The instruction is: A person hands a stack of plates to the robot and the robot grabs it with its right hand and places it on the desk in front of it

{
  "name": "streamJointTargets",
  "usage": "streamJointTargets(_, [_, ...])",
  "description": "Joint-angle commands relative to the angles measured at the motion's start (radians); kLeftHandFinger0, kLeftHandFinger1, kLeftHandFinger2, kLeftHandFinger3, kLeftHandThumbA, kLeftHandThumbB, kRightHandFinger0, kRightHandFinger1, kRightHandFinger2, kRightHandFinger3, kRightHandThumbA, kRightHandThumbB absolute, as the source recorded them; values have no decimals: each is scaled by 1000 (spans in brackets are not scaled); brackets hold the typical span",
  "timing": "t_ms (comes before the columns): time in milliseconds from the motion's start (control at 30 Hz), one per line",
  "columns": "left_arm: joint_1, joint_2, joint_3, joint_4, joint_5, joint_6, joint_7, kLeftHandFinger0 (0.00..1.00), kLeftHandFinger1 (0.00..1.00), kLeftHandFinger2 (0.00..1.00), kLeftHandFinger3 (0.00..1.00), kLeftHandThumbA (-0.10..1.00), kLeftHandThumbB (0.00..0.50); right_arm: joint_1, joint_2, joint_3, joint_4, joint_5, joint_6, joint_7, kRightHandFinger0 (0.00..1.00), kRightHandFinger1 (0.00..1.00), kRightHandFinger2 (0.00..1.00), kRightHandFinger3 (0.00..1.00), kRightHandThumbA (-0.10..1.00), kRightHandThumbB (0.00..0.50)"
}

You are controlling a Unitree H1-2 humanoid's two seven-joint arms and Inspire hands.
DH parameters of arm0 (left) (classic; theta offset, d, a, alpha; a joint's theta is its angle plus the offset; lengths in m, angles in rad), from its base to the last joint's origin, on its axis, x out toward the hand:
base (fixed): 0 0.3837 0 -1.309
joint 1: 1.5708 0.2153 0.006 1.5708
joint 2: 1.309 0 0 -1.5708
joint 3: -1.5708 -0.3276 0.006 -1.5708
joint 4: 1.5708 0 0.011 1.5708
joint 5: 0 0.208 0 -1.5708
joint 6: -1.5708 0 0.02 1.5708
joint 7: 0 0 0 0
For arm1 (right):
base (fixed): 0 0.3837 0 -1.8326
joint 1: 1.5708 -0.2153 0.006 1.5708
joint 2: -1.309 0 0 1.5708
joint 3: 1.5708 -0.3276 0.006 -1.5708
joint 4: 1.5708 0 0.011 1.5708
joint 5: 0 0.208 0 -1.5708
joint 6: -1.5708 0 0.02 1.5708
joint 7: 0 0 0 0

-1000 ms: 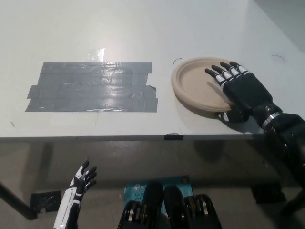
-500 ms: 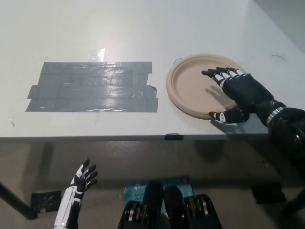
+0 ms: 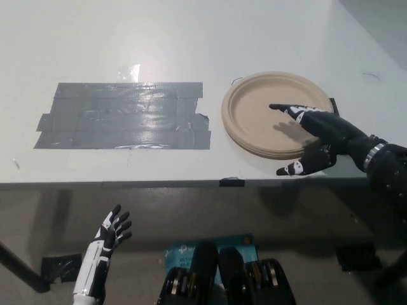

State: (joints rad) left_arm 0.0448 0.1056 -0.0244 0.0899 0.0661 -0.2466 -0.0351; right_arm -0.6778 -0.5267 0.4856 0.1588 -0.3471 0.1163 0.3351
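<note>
— Moved since a second ago?
— Right hand [image 3: 324, 136]: formerly flat on the stack of plates [image 3: 267, 117], now tipped up on edge and drawn back toward the stack's near right rim. Stack itself: nudged slightly left over the same second, no shift in the last half second.
— State of right hand?
— Spread, holding nothing. Fingers [image 3: 297, 113] splayed, one reaching over the well of the top plate with a shadow under it; thumb pointing left along the near edge of the desk [image 3: 191, 38]. Contact with the rim: not determinable.
— Location of stack?
— Flat on the white desk, right of centre, near the front edge, just right of the grey tape patch [image 3: 124, 115], not touching it. Tan, round, raised rim; number of plates not readable.
— Left hand?
— Left hand [image 3: 109, 236]: white, at rest at lower left, below the desk's front edge, well apart from the stack, fingers fanned, empty.
— Other entries?
— Clear tape scrap [image 3: 130, 71] just above the grey patch. Black tab [image 3: 231, 182] on the front edge of the desk. Blue packet [image 3: 181, 251] on the floor beneath, partly hidden.
</note>
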Motion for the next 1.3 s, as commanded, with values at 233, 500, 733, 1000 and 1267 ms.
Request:
streamJointTargets(233, [-152, 21, 0, 5, -25, 29, -32, 961, 982, 993, 1000, 1000, 219, -228, -277, -694, -816, 1032, 209, -95, 1000, 1000, 1000, 1000, 1000, 500])
streamJointTargets(500, [-197, 20, 8, 9, -29, 46, -26, 998, 1000, 1000, 1000, 1000, 237, 96, -276, -778, -1016, 1065, 35, -251, 1000, 1000, 1000, 1000, 1000, 500])
streamJointTargets(733, [-177, 21, -3, 11, -9, 28, -26, 971, 1000, 1000, 1000, 1000, 226, 474, -79, -672, -1109, 975, -146, -287, 1000, 1000, 1000, 1000, 1000, 500])
streamJointTargets(1000, [-75, 2, -15, -11, -18, 37, -27, 935, 986, 974, 1000, 1000, 236, 767, 125, -533, -912, 876, -92, -127, 1000, 1000, 1000, 1000, 1000, 500])
streamJointTargets(1267, [33, 1, -25, -29, -22, 17, -24, 969, 994, 997, 1000, 1000, 247, 792, 337, -478, -517, 718, -85, -118, 1000, 1000, 1000, 1000, 1000, 343])
